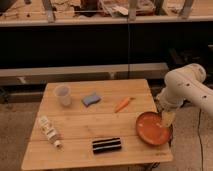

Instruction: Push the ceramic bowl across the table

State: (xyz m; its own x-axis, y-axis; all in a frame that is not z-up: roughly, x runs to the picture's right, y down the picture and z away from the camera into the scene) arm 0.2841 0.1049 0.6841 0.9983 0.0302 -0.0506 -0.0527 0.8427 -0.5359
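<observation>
Keeping the gripper (168,118) (spread or closed, I cannot tell) low at the right rim of the round orange-red ceramic bowl (151,130), at the near-right corner of the slatted wooden table (100,125), should slide it left.

My gripper (168,119) hangs over the right side of the bowl (150,130), near the table's (80,122) right edge. To its left and farther back lie a carrot (122,104), a blue sponge (91,99) and a cup (62,95). Left and nearer sit a dark striped block (106,145) and a bottle (49,130) on its side.
</observation>
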